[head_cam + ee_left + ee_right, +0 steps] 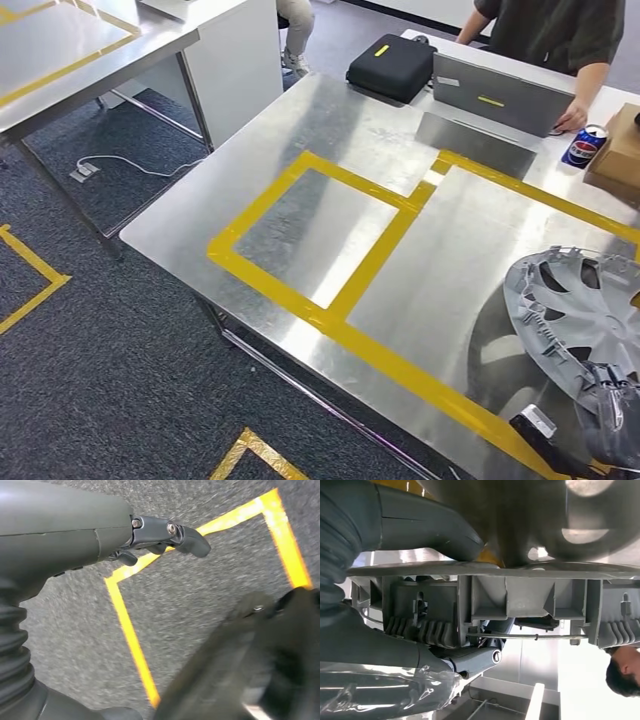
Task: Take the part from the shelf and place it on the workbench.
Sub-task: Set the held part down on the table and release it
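The part is a grey plastic wheel cover (581, 310) at the near right of the steel workbench (340, 130), over the right-hand yellow-taped area, with its reflection on the metal below it. My right hand (613, 412) grips its near rim. In the right wrist view the thumb (433, 525) lies on one face of the wheel cover (516, 600) and the fingers (471, 660) on the ribbed other side. Whether the cover touches the bench I cannot tell. My left hand (113, 535) hangs over the grey carpet, fingers stretched out and holding nothing.
At the bench's far side stand a black case (390, 66), a grey laptop (498, 95), a blue soda can (587, 146) and a cardboard box (623, 150), with a person (558, 30) seated there. A second steel table (75, 60) stands at the far left.
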`<state>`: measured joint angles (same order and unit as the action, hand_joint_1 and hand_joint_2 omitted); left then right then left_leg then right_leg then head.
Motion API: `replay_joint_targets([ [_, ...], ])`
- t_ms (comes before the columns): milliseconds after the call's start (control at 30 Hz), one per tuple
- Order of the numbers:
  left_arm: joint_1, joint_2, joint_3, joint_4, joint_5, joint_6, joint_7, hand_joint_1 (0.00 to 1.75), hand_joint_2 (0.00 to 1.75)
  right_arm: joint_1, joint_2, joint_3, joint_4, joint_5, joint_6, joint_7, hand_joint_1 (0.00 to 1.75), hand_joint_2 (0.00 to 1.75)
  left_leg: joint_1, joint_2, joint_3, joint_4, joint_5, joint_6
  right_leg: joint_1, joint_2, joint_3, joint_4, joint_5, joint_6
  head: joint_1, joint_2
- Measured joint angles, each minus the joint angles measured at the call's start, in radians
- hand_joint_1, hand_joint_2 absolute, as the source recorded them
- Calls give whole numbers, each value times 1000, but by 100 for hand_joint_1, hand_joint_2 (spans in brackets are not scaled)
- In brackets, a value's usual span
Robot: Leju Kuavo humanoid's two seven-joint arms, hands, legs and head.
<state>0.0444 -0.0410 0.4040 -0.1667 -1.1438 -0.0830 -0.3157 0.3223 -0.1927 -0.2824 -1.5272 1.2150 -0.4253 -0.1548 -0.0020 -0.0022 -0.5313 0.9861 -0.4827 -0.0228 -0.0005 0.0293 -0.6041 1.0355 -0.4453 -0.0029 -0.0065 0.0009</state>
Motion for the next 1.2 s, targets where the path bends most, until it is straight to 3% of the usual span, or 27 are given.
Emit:
replay_joint_targets([
  [33, 3, 2, -1, 0, -3, -1, 0, 0, 175, -4, -8, 2, 11, 1, 1, -1, 175, 175, -1, 0, 0, 0, 1, 3, 0, 0, 1, -4, 4, -1, 0, 0],
  [167, 5, 10, -11, 0, -19, -6, -3, 0, 175, -33, -42, 19, 58, 25, 3, -13, 175, 175, -2, 0, -2, 0, 4, 13, -1, 0, 8, -17, 16, 20, 0, 0],
  [367, 2, 25, -32, 0, -47, -12, -15, 0, 175, -87, -94, 121, 114, 87, 4, -8, 175, 175, -3, 0, -6, 1, 6, 17, -3, 0, 8, -23, 23, 38, 0, 0],
  [800, 0, 47, -65, 0, -83, -21, -34, 0, 175, -198, -163, 437, 169, 37, 8, -30, 175, 175, 1, 1, -9, 0, 13, 13, 0, 0, 0, -18, 25, 37, 0, 0],
  [1200, 0, 50, -73, 0, -84, -21, -35, 0, 175, -212, -171, 510, 170, 34, 5, -34, 175, 175, 1, 1, -9, 0, 13, 13, 1, 0, 0, -17, 26, 36, 0, 0],
])
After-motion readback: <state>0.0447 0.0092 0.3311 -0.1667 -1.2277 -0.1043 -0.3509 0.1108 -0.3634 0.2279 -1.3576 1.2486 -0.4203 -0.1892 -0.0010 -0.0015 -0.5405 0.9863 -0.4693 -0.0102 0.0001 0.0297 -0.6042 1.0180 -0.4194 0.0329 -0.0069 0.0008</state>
